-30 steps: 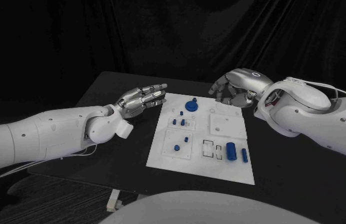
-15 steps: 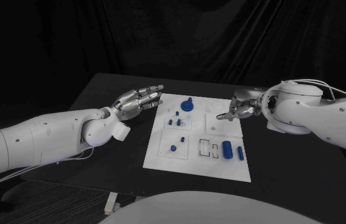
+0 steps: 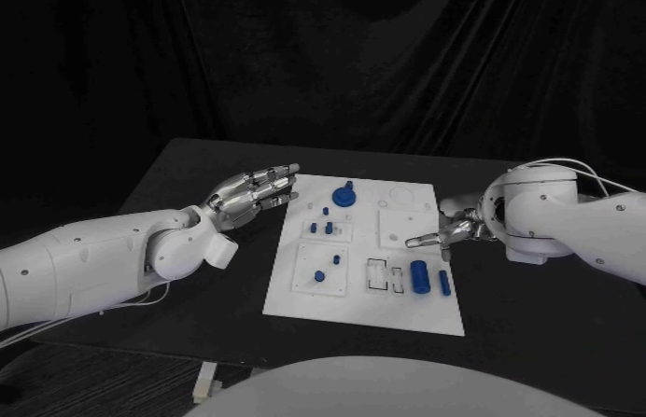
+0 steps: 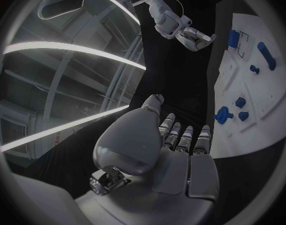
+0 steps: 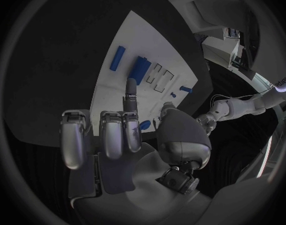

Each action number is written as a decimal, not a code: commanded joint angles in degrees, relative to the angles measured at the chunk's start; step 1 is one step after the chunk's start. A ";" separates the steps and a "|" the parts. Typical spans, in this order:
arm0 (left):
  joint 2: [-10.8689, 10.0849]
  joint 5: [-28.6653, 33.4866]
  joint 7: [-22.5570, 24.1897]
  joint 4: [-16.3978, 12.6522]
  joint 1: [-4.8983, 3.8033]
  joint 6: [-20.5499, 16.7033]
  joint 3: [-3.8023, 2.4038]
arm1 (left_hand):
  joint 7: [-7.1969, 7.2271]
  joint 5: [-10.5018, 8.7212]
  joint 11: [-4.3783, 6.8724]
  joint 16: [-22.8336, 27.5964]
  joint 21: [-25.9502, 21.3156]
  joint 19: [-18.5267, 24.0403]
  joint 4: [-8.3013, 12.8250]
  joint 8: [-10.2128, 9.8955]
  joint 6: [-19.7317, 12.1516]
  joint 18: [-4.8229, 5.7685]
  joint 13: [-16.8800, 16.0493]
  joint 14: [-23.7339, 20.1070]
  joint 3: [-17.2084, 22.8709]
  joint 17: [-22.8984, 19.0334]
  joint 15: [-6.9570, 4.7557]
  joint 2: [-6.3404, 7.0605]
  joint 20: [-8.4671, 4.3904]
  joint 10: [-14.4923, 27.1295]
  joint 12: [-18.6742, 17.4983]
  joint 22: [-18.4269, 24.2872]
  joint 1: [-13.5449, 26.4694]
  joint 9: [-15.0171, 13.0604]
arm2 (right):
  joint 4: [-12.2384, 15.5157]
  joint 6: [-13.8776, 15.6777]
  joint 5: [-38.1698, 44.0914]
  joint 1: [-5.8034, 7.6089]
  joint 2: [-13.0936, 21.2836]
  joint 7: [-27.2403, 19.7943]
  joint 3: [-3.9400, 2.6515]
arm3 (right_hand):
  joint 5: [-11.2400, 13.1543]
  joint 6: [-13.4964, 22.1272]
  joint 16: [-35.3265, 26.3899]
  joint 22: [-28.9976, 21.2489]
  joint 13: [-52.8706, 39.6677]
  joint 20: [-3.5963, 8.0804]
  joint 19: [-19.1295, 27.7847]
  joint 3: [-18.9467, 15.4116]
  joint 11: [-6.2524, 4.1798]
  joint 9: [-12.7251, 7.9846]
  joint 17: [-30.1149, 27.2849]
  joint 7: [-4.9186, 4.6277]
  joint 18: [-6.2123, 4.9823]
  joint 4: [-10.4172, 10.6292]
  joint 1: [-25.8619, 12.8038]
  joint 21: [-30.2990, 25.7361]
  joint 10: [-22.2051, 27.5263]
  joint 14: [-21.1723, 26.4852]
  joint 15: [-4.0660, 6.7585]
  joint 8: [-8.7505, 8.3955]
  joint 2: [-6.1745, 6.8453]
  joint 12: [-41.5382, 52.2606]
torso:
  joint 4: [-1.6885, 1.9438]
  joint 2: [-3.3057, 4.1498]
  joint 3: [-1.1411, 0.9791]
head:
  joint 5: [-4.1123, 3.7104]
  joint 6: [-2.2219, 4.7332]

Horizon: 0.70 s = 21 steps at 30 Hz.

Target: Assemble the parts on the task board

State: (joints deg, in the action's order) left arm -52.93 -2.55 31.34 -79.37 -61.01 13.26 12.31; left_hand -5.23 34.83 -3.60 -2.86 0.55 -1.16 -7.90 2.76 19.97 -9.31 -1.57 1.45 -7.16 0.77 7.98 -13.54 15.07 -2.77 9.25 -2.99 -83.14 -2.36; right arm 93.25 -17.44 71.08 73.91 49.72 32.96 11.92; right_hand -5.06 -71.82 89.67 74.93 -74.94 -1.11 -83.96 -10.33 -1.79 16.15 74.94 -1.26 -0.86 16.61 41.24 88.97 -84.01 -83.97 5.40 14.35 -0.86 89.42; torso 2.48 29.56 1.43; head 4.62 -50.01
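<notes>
- My right hand (image 3: pixel 448 231) hovers over the right edge of the task board (image 3: pixel 404 291), most fingers curled in, one stretched out toward the parts, holding nothing.
- My left hand (image 3: pixel 252 193) hangs just off the board's left edge, fingers apart and empty.
- The board lies mid-desk (image 3: pixel 189 170); the large blue cylinder (image 3: pixel 420 276) and a slimmer blue pin (image 3: pixel 444 283) lie loose near its right side, the blue knob (image 3: pixel 342 194) at the far end.
- Risk, as I judge it: that extended finger could roll the cylinder off the board, or push the board askew.
</notes>
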 commanded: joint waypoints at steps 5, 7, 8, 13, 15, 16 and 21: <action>0.12 0.09 0.42 0.02 0.17 1.03 -0.06 | -0.16 0.13 -0.34 -0.16 0.18 0.08 0.00 0.37 -0.05 -1.01 -0.08 -0.16 0.26 0.05 0.22 -0.38 0.38 0.10 0.29 0.08 0.35 -0.06 | 0.16 1.75 0.16 -2.35 -1.01 3.56 0.00 | -6.74 -1.02 0.33 14.11 -15.06 1.85 -4.80 -2.86 -1.43 4.40 15.06 0.80 0.13 -0.69 6.17 -1.44 -5.99 -6.03 1.88 -1.11 -3.30 0.58 | -0.03 0.04 0.02 | -0.42 0.01; 0.07 0.09 0.43 -0.04 0.19 1.02 -0.07 | -0.16 0.13 -0.34 -0.16 0.18 0.08 0.00 0.37 -0.05 -1.01 -0.08 -0.16 0.26 0.05 0.22 -0.38 0.38 0.10 0.29 0.08 0.35 -0.06 | 0.12 2.75 0.33 -2.88 -1.38 3.62 -0.01 | -6.95 -1.01 -0.05 13.94 -15.06 1.88 -4.59 -2.86 -1.48 4.75 14.21 0.84 0.01 -0.95 7.03 -1.86 -5.99 -5.83 1.90 -1.20 -3.36 0.58 | -0.03 0.01 0.02 | -0.61 0.01; 0.05 0.09 0.43 -0.06 0.19 1.02 -0.07 | -0.10 0.12 -0.38 -0.19 0.19 0.07 0.01 0.36 -0.10 -1.00 -0.09 -0.15 0.28 0.06 0.25 -0.37 0.37 0.09 0.34 0.06 0.36 -0.05 | 0.08 3.14 0.39 -3.14 -1.57 3.65 -0.01 | -6.85 -0.96 -0.68 13.66 -15.06 1.91 -4.25 -2.72 -1.55 5.12 12.82 0.89 -0.20 -1.38 8.06 -2.56 -5.99 -5.53 1.93 -1.29 -3.21 0.58 | -0.04 0.00 0.02 | -0.69 0.01; 0.07 0.09 0.42 -0.02 0.21 1.10 -0.07 | -0.10 0.12 -0.38 -0.19 0.19 0.07 0.01 0.36 -0.10 -1.00 -0.09 -0.15 0.28 0.06 0.25 -0.37 0.37 0.09 0.34 0.06 0.36 -0.05 | -0.12 4.17 0.54 -3.95 -2.06 3.74 -0.01 | -10.42 0.70 -1.12 13.50 -15.06 1.83 -4.06 -2.01 -1.36 6.02 11.94 0.56 -0.30 -2.60 10.76 -3.00 -5.99 -5.38 1.76 -2.37 -2.70 0.58 | -0.02 -0.01 0.02 | -0.84 0.01; 0.10 0.09 0.43 0.02 0.21 1.14 -0.07 | -0.10 0.12 -0.38 -0.19 0.19 0.07 0.01 0.36 -0.10 -1.00 -0.09 -0.15 0.28 0.06 0.25 -0.37 0.37 0.09 0.34 0.06 0.36 -0.05 | -0.20 4.42 0.57 -4.32 -2.17 3.77 -0.01 | -11.22 1.83 -1.34 13.46 -15.06 1.69 -4.02 -1.70 -1.15 6.15 11.49 0.28 -0.33 -3.24 11.81 -3.12 -5.99 -5.30 1.55 -3.02 -2.48 0.58 | -0.05 -0.02 0.01 | -0.62 0.01; 0.11 0.09 0.44 0.03 0.21 1.15 -0.07 | -0.10 0.12 -0.38 -0.19 0.19 0.07 0.01 0.36 -0.10 -1.00 -0.09 -0.15 0.28 0.06 0.25 -0.37 0.37 0.09 0.34 0.06 0.36 -0.05 | -0.25 4.52 0.60 -4.55 -2.21 3.81 -0.01 | -11.30 2.04 -1.41 13.45 -15.06 1.64 -4.01 -1.64 -1.11 6.21 11.34 0.23 -0.33 -3.36 12.01 -3.14 -5.99 -5.27 1.48 -3.15 -2.43 0.58 | -0.04 -0.01 0.01 | -0.56 0.01; 0.13 0.09 0.48 0.06 0.22 1.17 -0.07 | -0.02 0.11 -0.42 -0.15 0.18 0.08 0.03 0.36 -0.06 -1.00 -0.07 -0.17 0.29 0.05 0.29 -0.35 0.36 0.11 0.28 0.09 0.38 -0.05 | -0.79 4.05 1.65 -5.45 -2.59 4.04 -0.01 | -11.26 4.82 -2.20 13.62 -15.06 1.02 -4.25 -0.92 -0.60 6.59 9.65 -0.47 -0.21 -4.99 14.37 -2.74 -5.99 -4.98 0.69 -4.45 -1.72 0.58 | 0.01 0.02 0.01 | -0.56 0.01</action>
State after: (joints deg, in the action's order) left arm -52.89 -2.55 31.16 -79.26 -60.87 13.62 12.31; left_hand -5.23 34.83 -3.60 -2.86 0.55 -1.16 -7.90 2.76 19.97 -9.31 -1.57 1.45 -7.16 0.77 7.99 -13.54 15.07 -2.77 9.25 -2.94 -83.14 -2.36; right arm 92.60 -14.36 71.37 68.75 47.22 35.53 11.92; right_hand -15.05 -69.76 88.45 74.92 -74.93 0.31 -83.94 -11.80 -2.70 21.95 74.93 -1.06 -0.88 13.55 52.50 86.52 -83.90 -84.09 6.71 11.34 -3.19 89.64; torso 2.44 29.56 1.44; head 4.09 -50.01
